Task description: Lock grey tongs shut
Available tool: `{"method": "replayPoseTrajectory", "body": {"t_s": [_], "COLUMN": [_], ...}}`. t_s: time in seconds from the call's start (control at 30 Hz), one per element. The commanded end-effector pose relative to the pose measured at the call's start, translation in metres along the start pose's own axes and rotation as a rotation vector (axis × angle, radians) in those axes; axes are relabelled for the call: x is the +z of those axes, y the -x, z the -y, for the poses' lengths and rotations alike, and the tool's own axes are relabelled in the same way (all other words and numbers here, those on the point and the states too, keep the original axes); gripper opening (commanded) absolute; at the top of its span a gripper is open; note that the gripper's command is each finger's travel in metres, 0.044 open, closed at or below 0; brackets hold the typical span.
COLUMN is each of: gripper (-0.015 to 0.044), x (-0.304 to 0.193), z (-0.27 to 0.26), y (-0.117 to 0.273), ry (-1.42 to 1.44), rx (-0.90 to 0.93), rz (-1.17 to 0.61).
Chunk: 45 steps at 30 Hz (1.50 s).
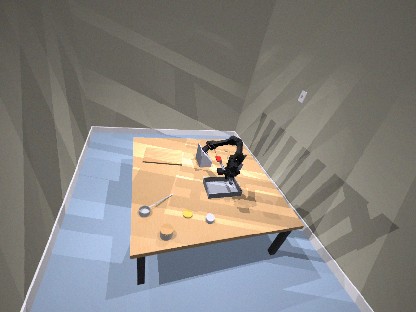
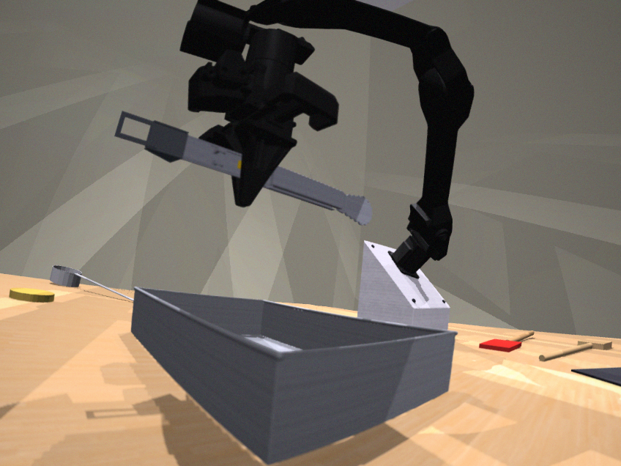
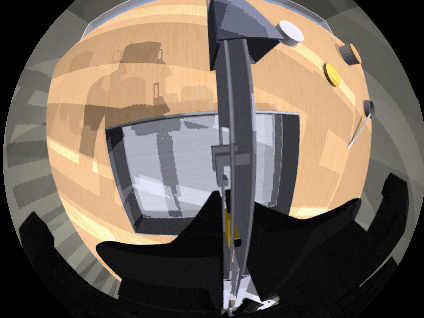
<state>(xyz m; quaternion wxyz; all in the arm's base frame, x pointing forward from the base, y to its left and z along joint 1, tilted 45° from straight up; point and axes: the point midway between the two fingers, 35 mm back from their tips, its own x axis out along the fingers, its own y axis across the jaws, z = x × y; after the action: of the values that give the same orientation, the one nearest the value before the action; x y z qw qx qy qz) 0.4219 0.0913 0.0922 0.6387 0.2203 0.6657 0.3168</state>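
The grey tongs (image 2: 310, 187) (image 3: 242, 100) are in the air above the roasting tin (image 1: 224, 195) (image 2: 351, 371) (image 3: 291, 165). My gripper (image 2: 244, 196) (image 3: 221, 196) is shut on them around mid-length, by the yellow mark, with their two arms squeezed close together. In the exterior view the hinge block and square loop are at the upper left, and the scalloped tips slope down to the right, lower than the hinge. The lock inside the hinge is hidden. The wooden board (image 1: 163, 156) lies at the back left of the table in the top view, well away from the tongs.
A light wedge-shaped mount (image 1: 202, 157) (image 2: 386, 300) carries the arm. A red-headed tool (image 1: 218, 158) (image 2: 499, 345) and a wooden mallet (image 2: 567, 352) lie near it. A long-handled pan (image 1: 144, 210), yellow disc (image 1: 187, 214), white round piece (image 1: 210, 218) and wooden-topped pot (image 1: 166, 232) stand near the front.
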Motion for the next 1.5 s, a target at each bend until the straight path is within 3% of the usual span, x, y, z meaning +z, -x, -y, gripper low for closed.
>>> {"method": "replayPoseTrajectory", "body": {"t_s": [0.0,0.4,0.93,1.47], "gripper": [-0.0150,-0.0150,-0.0150,-0.0150], "x": [-0.002,-0.001,-0.024,-0.083], "z": [-0.004,0.028,0.160,0.280], "y": [0.003,0.005,0.021,0.026], "ry": [0.014,0.035,0.254,0.547], "rx": [-0.005,-0.020,-0.065,-0.066], "rz": [-0.010,-0.006,-0.006,-0.023]}}
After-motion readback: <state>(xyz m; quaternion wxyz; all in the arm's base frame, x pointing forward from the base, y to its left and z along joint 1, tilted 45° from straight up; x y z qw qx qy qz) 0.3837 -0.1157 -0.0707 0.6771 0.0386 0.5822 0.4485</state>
